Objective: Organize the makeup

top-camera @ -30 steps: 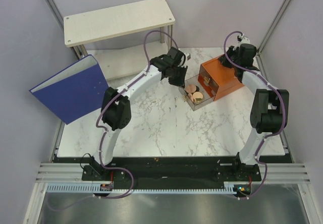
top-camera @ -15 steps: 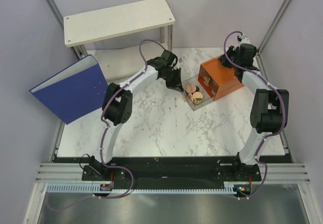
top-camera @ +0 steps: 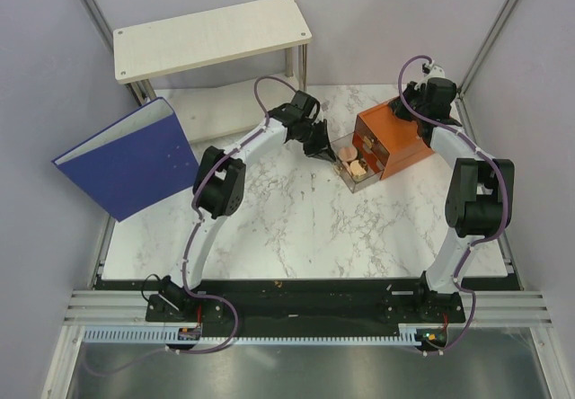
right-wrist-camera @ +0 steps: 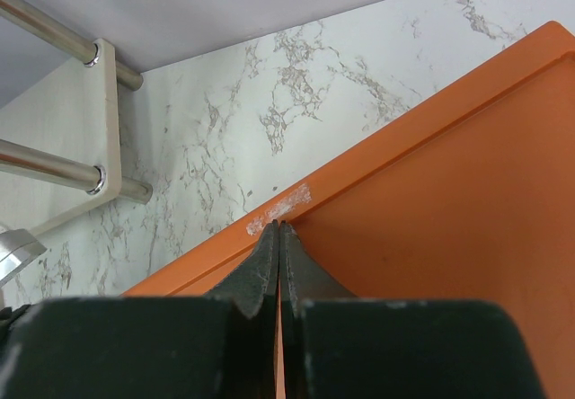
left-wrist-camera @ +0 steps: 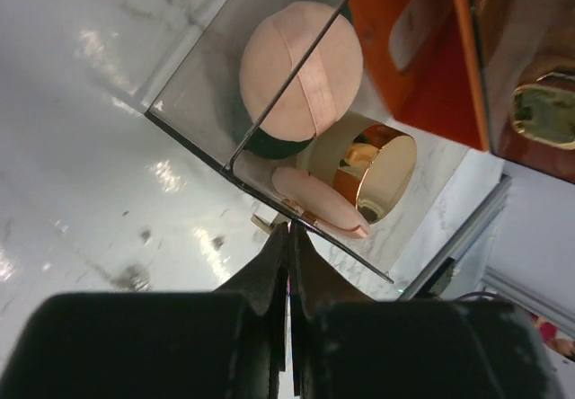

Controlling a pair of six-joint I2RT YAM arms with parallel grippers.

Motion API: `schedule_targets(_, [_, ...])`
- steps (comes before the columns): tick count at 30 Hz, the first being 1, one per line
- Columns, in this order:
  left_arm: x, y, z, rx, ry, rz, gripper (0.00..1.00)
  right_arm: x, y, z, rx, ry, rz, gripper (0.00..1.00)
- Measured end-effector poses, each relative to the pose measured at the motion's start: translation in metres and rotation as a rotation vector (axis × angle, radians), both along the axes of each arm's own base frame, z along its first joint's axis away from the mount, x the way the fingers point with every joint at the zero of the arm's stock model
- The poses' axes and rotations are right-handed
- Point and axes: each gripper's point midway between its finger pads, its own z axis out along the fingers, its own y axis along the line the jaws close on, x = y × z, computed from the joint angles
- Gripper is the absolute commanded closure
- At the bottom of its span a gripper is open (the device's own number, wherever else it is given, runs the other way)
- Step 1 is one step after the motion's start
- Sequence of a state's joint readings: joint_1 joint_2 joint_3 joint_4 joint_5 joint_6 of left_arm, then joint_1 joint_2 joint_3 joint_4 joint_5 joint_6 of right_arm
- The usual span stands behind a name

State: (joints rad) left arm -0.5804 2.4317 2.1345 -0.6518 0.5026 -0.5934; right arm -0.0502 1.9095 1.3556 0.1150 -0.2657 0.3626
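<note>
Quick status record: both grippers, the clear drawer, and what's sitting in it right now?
left gripper: shut, tips at the clear drawer's near wall
right gripper: shut, tips at the orange box's top edge
clear drawer: out in front of the orange box
contents: gold jar, pink disc, second pink disc, dark green disc

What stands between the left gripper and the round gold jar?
The near wall of the clear container stands just ahead of the shut left gripper. Behind that wall, a peach-pink disc lies against the gold jar.
</note>
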Motion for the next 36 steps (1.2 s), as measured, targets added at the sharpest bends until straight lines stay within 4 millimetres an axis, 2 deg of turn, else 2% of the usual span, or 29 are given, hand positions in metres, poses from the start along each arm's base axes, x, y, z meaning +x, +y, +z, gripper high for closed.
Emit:
schedule_targets(6, [0.015, -0.037, 0.003, -0.159, 0.017, 0.013, 0.98, 0.000, 0.000, 0.000, 0.000, -0.002, 0.001, 1.00])
schedule_targets(12, [0.020, -0.068, 0.010, -0.308, 0.062, 0.040, 0.98, 0.000, 0.000, 0.000, 0.000, -0.001, 0.001, 1.00])
schedule_targets(22, [0.032, -0.099, 0.007, -0.458, 0.112, 0.093, 0.98, 0.000, 0.000, 0.000, 0.000, -0.001, 0.001, 1.00])
schedule_targets(30, [0.029, -0.101, 0.006, -0.503, 0.132, 0.076, 0.98, 0.000, 0.000, 0.001, 0.000, -0.003, 0.000, 1.00])
schedule_targets(35, [0.012, -0.078, 0.005, -0.465, 0.161, 0.092, 0.94, -0.002, -0.001, 0.005, -0.003, -0.008, -0.004, 1.00])
schedule_targets(36, [0.009, -0.073, 0.009, -0.457, 0.157, 0.091, 0.90, -0.002, -0.001, 0.007, -0.004, -0.011, -0.005, 1.00])
